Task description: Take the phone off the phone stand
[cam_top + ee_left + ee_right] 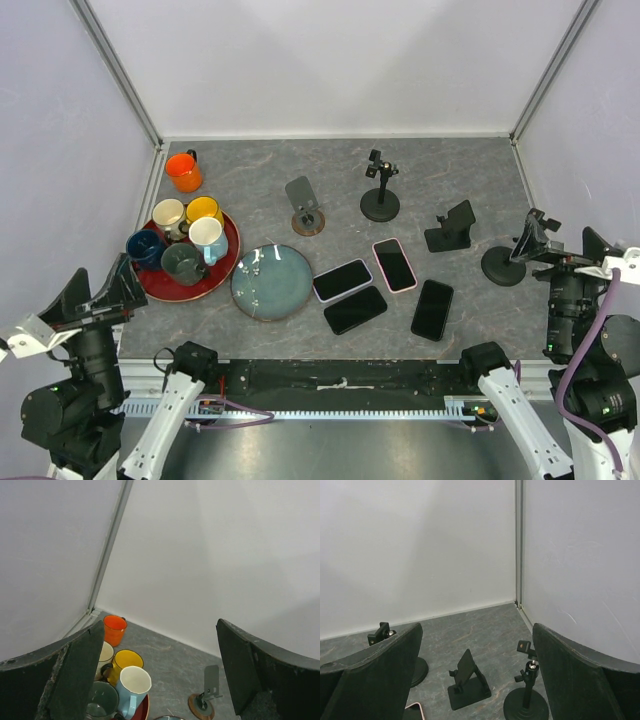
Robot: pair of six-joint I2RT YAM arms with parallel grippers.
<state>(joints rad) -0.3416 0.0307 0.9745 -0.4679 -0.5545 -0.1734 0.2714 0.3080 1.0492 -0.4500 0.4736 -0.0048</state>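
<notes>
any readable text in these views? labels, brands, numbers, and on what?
None readable in any view.
The four phones show only dark, blank surfaces.
The mugs and phone stands carry no visible print.
Any marking on the arm bases is too small to tell.

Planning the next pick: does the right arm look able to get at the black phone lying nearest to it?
Probably yes. The black phone lies flat in the open, nothing over it, and the right gripper is open; the pink phone and two phone stands are close by.
</notes>
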